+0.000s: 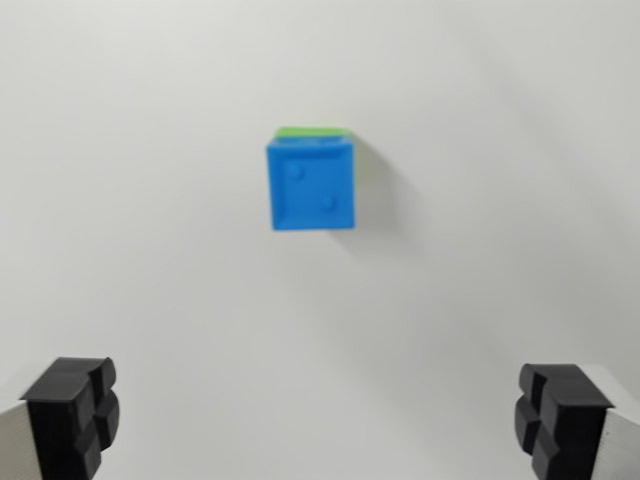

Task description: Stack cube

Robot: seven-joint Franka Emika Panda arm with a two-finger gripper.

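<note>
Below the wide-open, empty gripper (320, 420), the blue plastic cube (311, 186) sits slightly offset on the green cube (312, 131); a knock could topple it.

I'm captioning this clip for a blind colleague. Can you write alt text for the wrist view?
A blue cube sits on top of a green cube, only a green sliver showing at its far edge, on a plain white surface. The gripper is open and empty, its two black fingertips in the lower corners, apart from the stack.
</note>
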